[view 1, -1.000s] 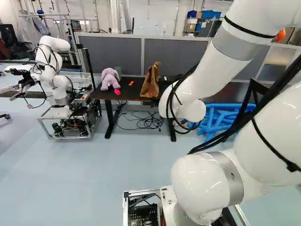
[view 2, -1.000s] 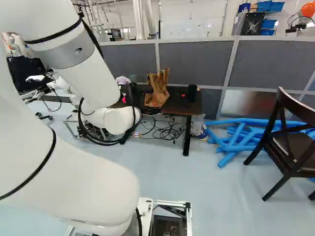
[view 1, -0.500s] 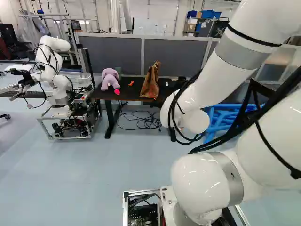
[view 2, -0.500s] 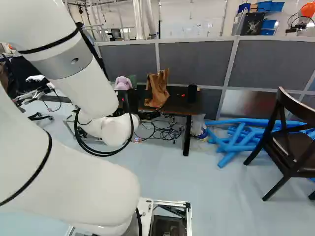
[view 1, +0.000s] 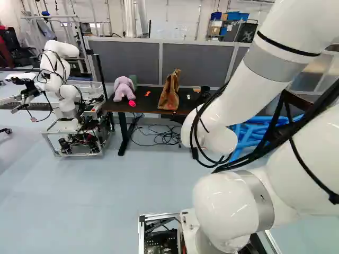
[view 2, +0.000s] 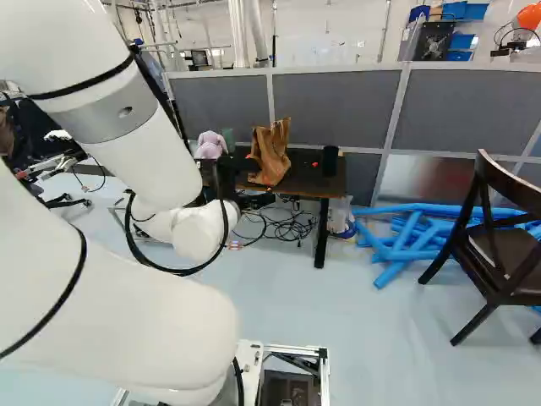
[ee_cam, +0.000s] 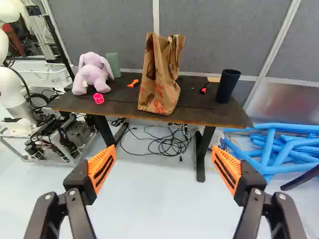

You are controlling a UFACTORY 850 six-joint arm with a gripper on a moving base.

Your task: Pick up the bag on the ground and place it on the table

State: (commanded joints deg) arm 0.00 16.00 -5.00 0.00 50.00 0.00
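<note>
Brown bag (ee_cam: 160,82) upright on table (ee_cam: 205,107); 2 jaws spread apart.

- Left base view: from behind the arm (view 1: 228,211), over on its left, facing ahead and slightly down, the table (view 1: 151,107) well off.
- Right base view: much the same way, from the arm's right, catching the chair (view 2: 509,245).
- Wrist view: closest in, facing the table's long front.
- All three share table and blue tubes (ee_cam: 271,147).

Right base view: grey partition (view 2: 338,106) at twelve o'clock, white wall (view 2: 338,34) behind; dark wooden chair (view 2: 507,245) at three o'clock on pale blue floor (view 2: 363,321). Left base view: apparent shelving (view 1: 231,30), one o'clock.
</note>
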